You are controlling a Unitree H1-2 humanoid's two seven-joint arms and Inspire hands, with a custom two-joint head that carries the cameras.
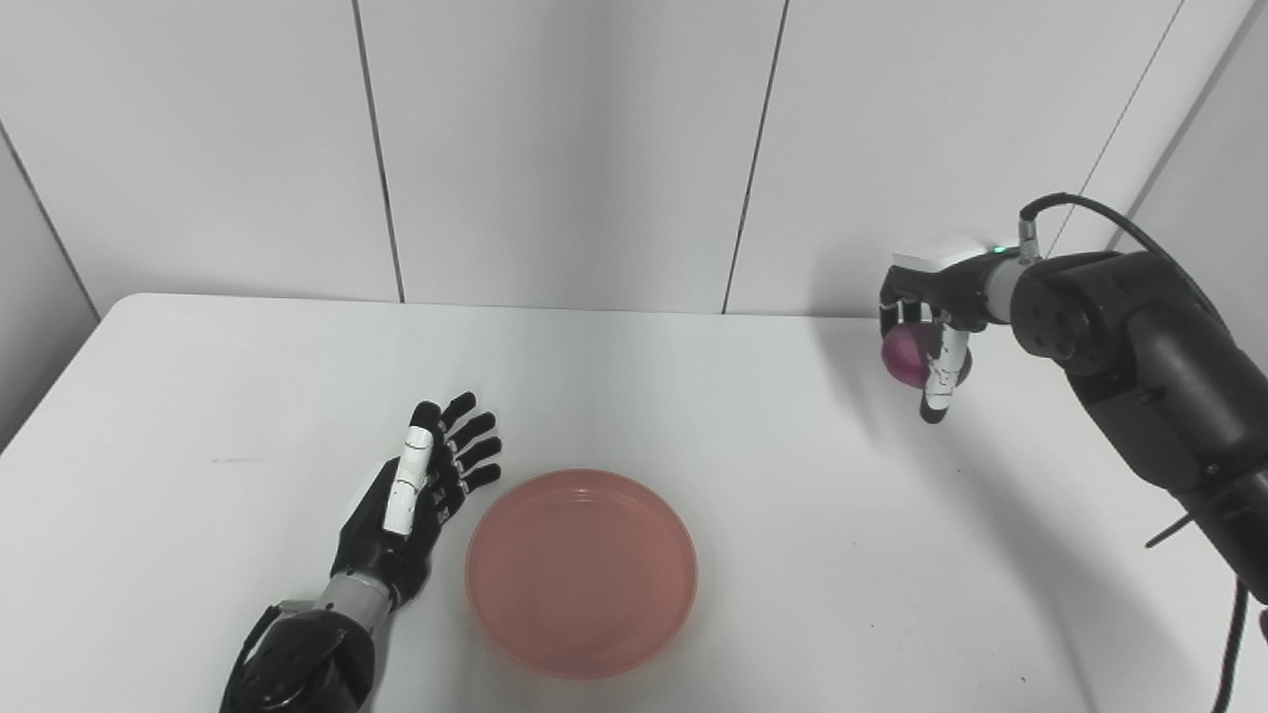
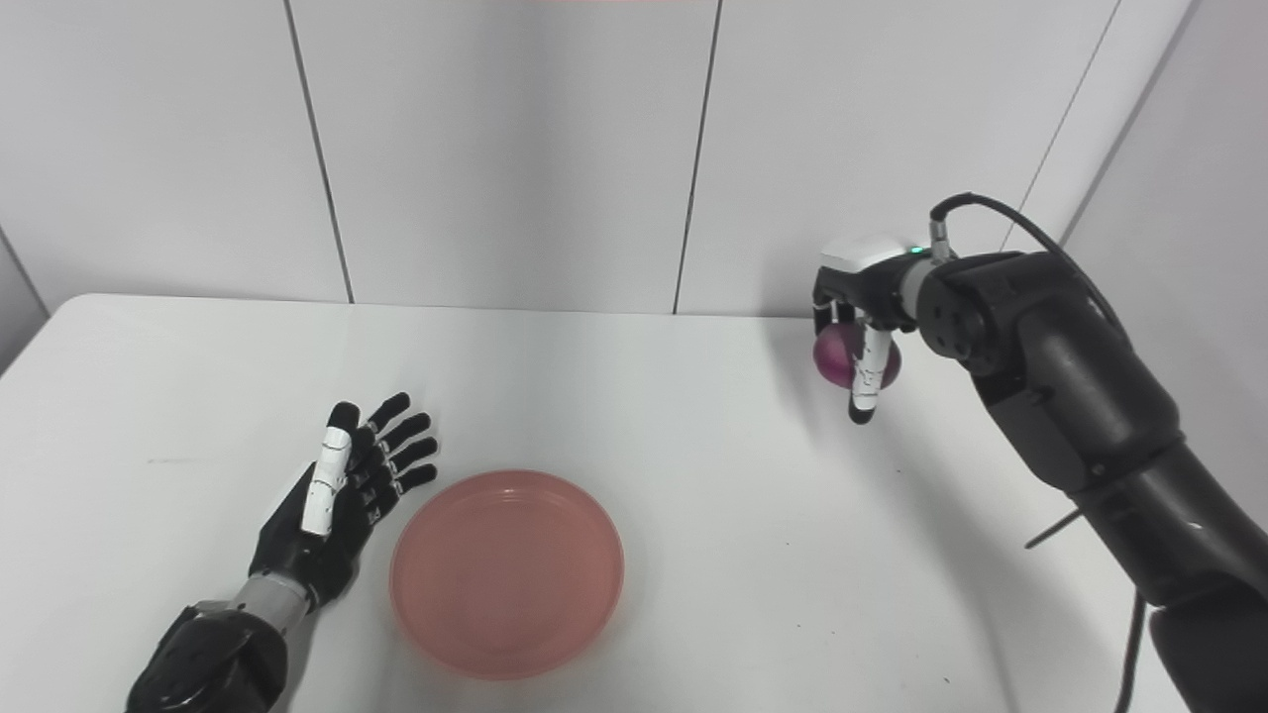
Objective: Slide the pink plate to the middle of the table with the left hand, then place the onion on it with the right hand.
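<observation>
The pink plate (image 1: 581, 571) lies empty on the white table (image 1: 753, 475), near the front middle. My left hand (image 1: 421, 490) is open, fingers stretched out flat, just left of the plate's rim and apart from it. My right hand (image 1: 931, 332) is at the far right, held above the table. It is shut on the purple onion (image 1: 903, 356), with the fingers wrapped around it from above. The plate (image 2: 506, 571), left hand (image 2: 342, 485), right hand (image 2: 860, 332) and onion (image 2: 837, 356) also show in the right eye view.
White wall panels (image 1: 565, 149) stand right behind the table's far edge. My right forearm (image 1: 1149, 366) reaches in over the table's right side, with a black cable (image 1: 1090, 208) looping above the wrist.
</observation>
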